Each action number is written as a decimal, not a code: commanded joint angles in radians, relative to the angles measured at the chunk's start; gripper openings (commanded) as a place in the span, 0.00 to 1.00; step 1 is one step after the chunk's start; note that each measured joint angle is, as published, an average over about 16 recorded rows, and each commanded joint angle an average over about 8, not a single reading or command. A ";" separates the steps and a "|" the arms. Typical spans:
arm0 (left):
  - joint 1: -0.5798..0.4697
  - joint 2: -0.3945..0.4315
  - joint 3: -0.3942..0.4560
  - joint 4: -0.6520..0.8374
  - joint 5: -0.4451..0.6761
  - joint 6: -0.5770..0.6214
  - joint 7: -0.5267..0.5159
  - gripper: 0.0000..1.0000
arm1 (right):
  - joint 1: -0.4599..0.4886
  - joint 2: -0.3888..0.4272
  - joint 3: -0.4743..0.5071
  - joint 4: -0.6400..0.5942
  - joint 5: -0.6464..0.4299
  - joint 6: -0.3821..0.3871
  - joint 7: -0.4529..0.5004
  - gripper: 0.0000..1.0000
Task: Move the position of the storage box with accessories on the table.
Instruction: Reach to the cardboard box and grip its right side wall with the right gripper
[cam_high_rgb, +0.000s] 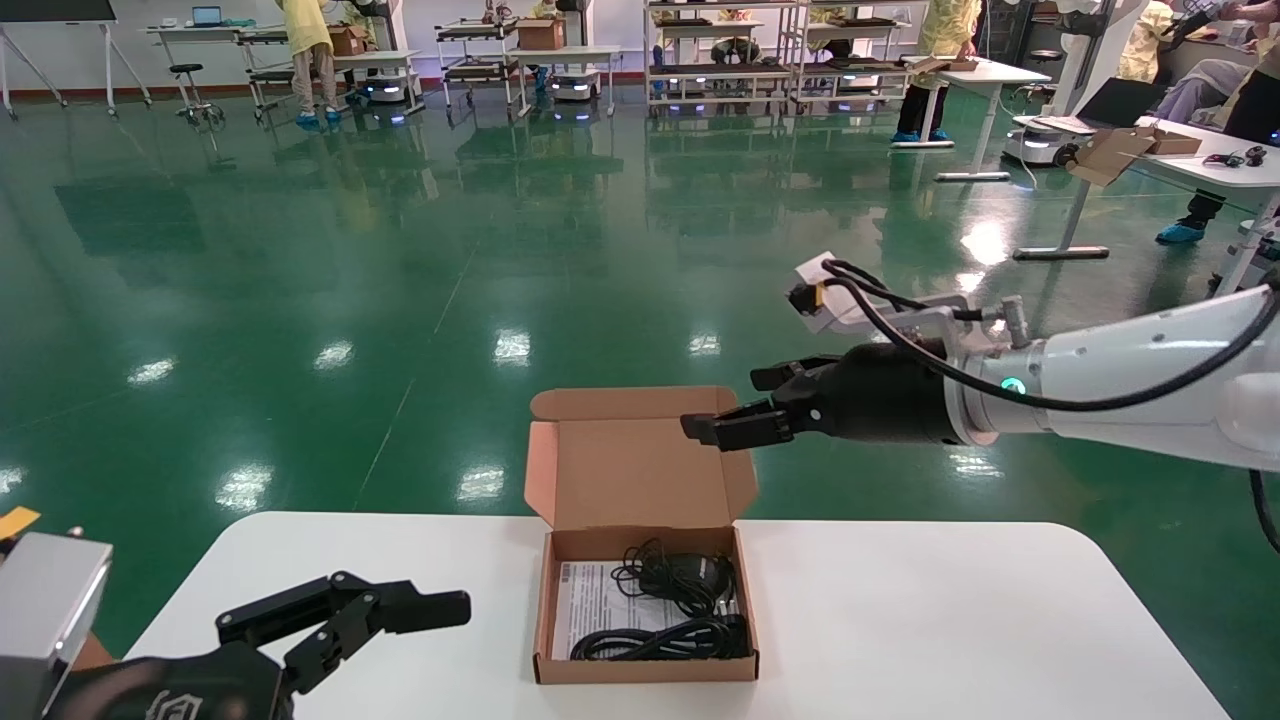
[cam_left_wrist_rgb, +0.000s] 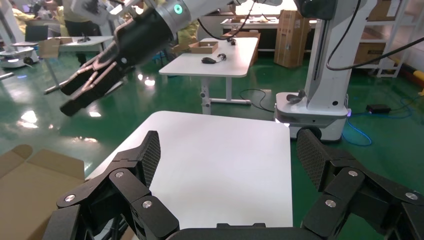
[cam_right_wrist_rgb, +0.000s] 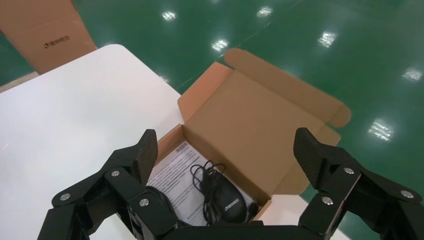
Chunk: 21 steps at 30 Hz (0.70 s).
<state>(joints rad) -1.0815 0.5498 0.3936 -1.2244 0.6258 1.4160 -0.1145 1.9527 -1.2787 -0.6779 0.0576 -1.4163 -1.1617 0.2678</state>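
The table (cam_high_rgb: 900, 620) is seen bearing the storage box (cam_high_rgb: 640, 500) at its far middle, lid upright, accessories (cam_high_rgb: 665, 610) inside. The right gripper (cam_high_rgb: 735, 400) is held spread above the lid; the left gripper (cam_high_rgb: 350, 620), spread, is parked near-left.

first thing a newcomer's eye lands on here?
The small brown cardboard storage box at the middle of the white table, flap lid standing open, coiled black cables and a white printed sheet inside. Next, the open right gripper hovering above the lid. The open left gripper is held high at the table's near-left corner.
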 joint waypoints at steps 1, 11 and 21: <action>0.000 0.000 0.000 0.000 0.000 0.000 0.000 1.00 | -0.006 0.007 0.006 0.000 0.009 -0.010 -0.029 1.00; 0.000 0.000 0.000 0.000 0.000 0.000 0.000 1.00 | -0.039 0.009 -0.018 -0.052 -0.025 -0.052 -0.042 1.00; 0.000 0.000 0.000 0.000 0.000 0.000 0.000 1.00 | -0.040 -0.009 -0.065 -0.091 -0.093 -0.089 0.053 1.00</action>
<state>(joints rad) -1.0814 0.5498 0.3936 -1.2243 0.6257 1.4160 -0.1145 1.9129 -1.2847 -0.7382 -0.0290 -1.5022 -1.2522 0.3097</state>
